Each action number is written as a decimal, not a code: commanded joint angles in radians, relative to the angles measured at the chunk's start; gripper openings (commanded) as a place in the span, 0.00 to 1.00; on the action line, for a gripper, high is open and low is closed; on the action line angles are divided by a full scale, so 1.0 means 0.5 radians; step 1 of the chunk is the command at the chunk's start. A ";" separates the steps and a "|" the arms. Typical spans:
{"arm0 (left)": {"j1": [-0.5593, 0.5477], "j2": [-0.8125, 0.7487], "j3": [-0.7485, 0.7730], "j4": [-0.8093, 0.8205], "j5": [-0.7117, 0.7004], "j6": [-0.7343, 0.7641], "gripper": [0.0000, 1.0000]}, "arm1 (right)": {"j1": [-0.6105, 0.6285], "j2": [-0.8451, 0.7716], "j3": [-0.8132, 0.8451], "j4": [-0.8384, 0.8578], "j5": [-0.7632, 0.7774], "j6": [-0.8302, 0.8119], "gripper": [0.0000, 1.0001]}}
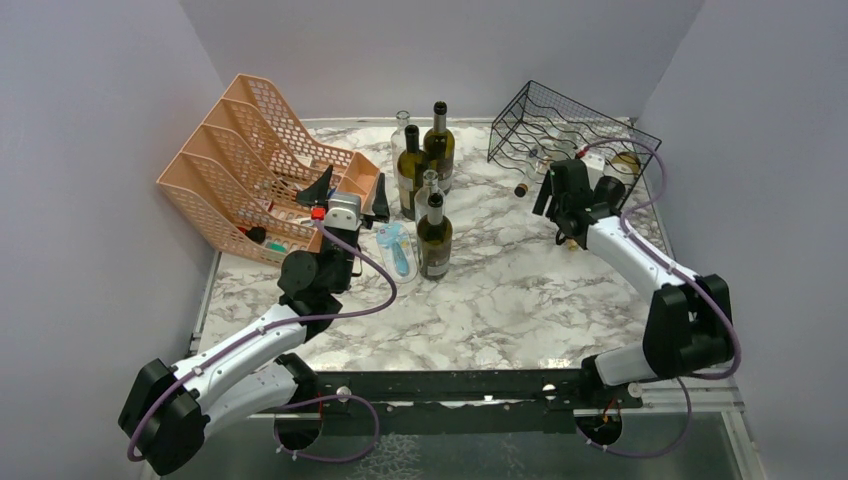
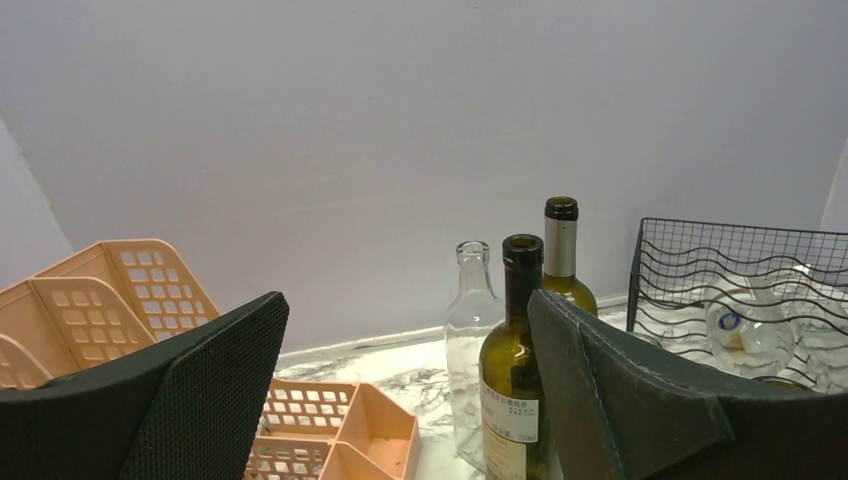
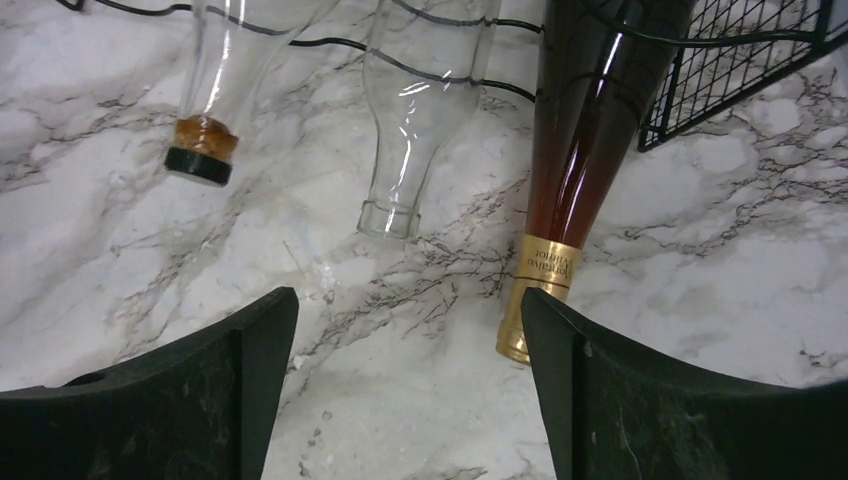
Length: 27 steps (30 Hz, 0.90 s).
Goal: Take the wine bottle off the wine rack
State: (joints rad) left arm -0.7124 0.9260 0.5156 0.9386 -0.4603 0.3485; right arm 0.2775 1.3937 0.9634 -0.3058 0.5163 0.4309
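Your right hand (image 3: 405, 305) hangs open over the worktop (image 3: 120, 250), far nearer than your open left hand (image 1: 350, 192); the dark wine bottle (image 3: 585, 130) lies in the wine rack (image 3: 740, 60), neck pointing out, gold cap beside one finger

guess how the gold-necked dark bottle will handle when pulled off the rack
Glass, so probably slick and breakable. The dark bottle lies on its side in the wine rack; once free it would likely roll.
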 commanded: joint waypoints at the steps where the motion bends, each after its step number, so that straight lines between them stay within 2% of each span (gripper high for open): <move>1: 0.014 0.004 0.079 -0.008 0.020 -0.031 0.96 | -0.081 0.218 0.106 0.174 -0.186 -0.001 0.81; 15: 0.014 0.006 0.079 -0.015 0.025 -0.081 0.95 | -0.184 0.665 0.139 0.530 -0.176 0.255 0.70; 24: 0.013 0.000 0.080 -0.018 0.025 -0.088 0.95 | -0.193 0.848 0.254 0.553 -0.093 0.400 0.64; 27: 0.014 -0.001 0.081 -0.017 0.027 -0.087 0.95 | -0.200 0.887 0.281 0.526 -0.090 0.446 0.57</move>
State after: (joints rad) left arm -0.7124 0.9291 0.5156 0.9325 -0.4599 0.3145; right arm 0.1871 1.8019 1.0649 -0.0658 0.4328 0.5964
